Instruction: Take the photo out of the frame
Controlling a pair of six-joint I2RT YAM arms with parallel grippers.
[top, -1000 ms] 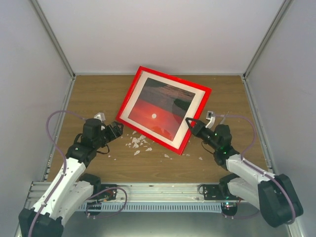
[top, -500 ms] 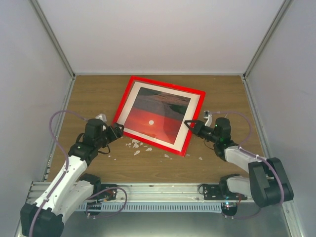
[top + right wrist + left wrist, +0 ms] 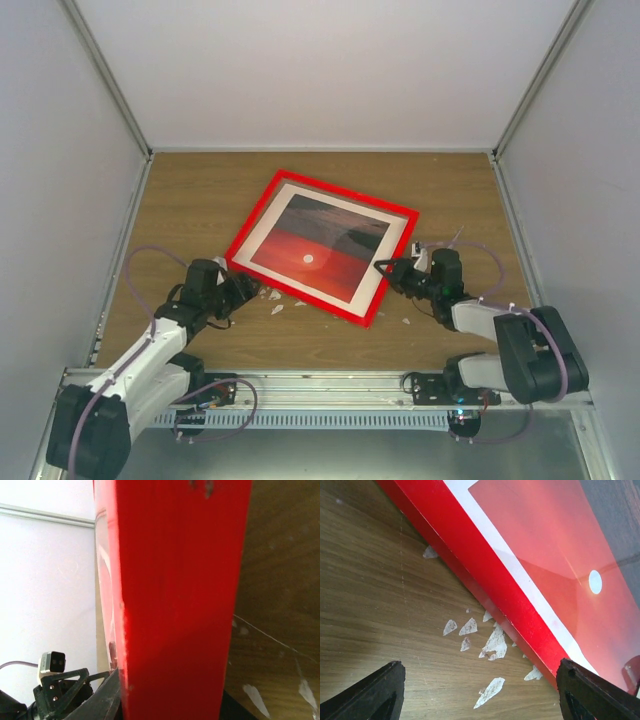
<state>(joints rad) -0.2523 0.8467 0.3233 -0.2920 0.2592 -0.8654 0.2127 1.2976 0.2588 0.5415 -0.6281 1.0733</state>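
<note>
A lab test cell: plain white walls [image 3: 320, 70] boxing in a wooden table [image 3: 190, 195].

Your left arm [image 3: 150, 345] reaches low and forward, the left gripper [image 3: 243, 288] spread wide and empty. Your right arm [image 3: 490, 320] lies low, angled leftward, the right gripper [image 3: 383, 268] clamped on the frame [image 3: 253, 215] rim.

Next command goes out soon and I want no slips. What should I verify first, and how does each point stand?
1. Right gripper clamped on the frame: ok.
2. Left gripper open and empty: ok.
3. Photo out of the frame: not ok, it sits inside, face up.
4. Frame's back reachable: not ok, it faces the table.
5. Frame lying fully flat: cannot tell.
</note>
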